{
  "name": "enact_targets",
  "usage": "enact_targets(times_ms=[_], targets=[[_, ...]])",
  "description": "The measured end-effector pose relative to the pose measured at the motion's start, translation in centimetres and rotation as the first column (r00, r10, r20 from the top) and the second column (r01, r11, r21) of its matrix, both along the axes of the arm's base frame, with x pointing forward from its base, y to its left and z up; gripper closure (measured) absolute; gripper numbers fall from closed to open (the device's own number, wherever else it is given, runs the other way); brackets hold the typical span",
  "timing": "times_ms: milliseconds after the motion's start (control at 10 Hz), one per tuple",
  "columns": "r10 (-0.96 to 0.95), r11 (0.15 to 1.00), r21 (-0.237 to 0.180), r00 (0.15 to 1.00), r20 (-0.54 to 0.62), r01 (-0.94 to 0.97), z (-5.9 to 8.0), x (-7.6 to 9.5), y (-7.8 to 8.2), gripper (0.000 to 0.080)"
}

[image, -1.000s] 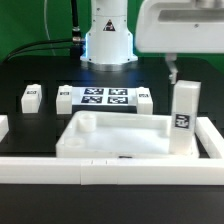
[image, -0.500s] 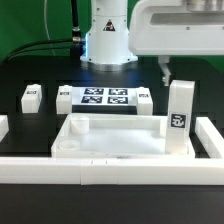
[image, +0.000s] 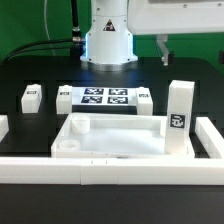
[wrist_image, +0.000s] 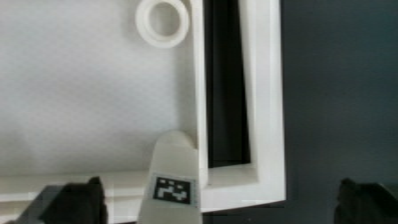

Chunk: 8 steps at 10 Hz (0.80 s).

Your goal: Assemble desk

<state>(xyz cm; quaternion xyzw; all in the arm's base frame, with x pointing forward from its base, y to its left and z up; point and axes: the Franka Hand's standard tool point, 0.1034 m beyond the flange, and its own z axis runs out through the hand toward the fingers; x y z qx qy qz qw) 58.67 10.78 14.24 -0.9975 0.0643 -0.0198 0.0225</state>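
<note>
The white plastic tray-like tabletop lies flat on the black table, rim raised. A square white leg stands upright at its corner on the exterior view's right. The gripper is spread wide, empty.

Marker board flat on black table; white border rail along front; green backdrop behind.

White tray-like tabletop lies rim-up, round socket showing. Tagged leg stands upright at its corner, exterior view's right. Behind lie second leg, third leg, fourth leg.
</note>
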Motion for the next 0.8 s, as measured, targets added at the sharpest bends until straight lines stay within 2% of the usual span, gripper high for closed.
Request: enact_targets(times_ms=[300,400,500,700,800], targets=[[0.001,1.000,-0.001,1.000,-0.001,-0.001,-0.2,-0.1,-0.1,0.0151],[0.003,1.000,0.004,1.000,0.028,-0.003,-0.7,-0.8,-1.5,0.0151],[-0.027,1.000,0.003,0.999,0.041,0.027,-1.5,-2.3,-2.2,0.0151],[-0.086,0.996,0.005,0.995,0.052,0.086,-4.8,-6.4,-4.7,0.0151],[-0.086,0.996,0.005,0.996,0.031,0.085,-4.8,-6.6,-4.5,0.0151]])
